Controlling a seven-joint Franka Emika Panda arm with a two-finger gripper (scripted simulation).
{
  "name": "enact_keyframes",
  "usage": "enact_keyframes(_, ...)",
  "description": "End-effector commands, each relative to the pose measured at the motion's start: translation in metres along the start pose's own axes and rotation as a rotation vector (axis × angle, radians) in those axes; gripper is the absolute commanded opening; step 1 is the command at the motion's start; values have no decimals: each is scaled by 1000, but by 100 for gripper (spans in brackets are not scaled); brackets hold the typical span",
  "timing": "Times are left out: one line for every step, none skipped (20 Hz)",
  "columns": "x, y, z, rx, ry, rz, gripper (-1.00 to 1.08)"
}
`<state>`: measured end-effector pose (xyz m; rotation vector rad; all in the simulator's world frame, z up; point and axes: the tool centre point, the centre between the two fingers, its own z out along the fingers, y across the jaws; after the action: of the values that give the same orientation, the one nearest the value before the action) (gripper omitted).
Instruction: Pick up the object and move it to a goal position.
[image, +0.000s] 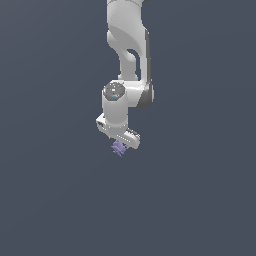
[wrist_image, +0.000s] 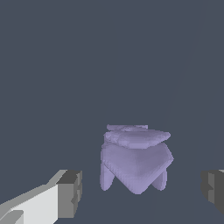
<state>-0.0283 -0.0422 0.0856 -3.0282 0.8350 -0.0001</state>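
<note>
The object (wrist_image: 135, 159) is a small lavender-purple lump with jagged, layered edges. In the wrist view it sits between my two grey fingertips (wrist_image: 70, 192), with a visible gap on each side. My gripper (wrist_image: 141, 190) is open around it and neither pad touches it. In the exterior view the object (image: 118, 149) shows just under the white hand, and the gripper (image: 120, 145) points straight down over it. From there the fingers themselves are mostly hidden by the hand.
A plain dark grey-blue surface fills both views. The white arm (image: 127, 45) comes down from the top middle of the exterior view. No other object or edge shows.
</note>
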Motion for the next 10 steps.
enact_keyframes(-1, 0, 8, -1, -1, 1, 100)
enact_keyframes(-1, 1, 12, -1, -1, 1, 100)
enact_keyframes(-1, 1, 17, -1, 0, 2, 100)
enact_keyframes(-1, 1, 22, -1, 0, 3, 100)
enact_keyframes(-1, 1, 28, -1, 0, 3, 100)
enact_keyframes(-1, 1, 32, -1, 0, 4, 100)
enact_keyframes(-1, 1, 36, -1, 0, 4, 100)
enact_keyframes(-1, 1, 39, -1, 0, 4, 100)
enact_keyframes(-1, 1, 42, 0, 0, 5, 100)
enact_keyframes(-1, 1, 44, 0, 0, 5, 100)
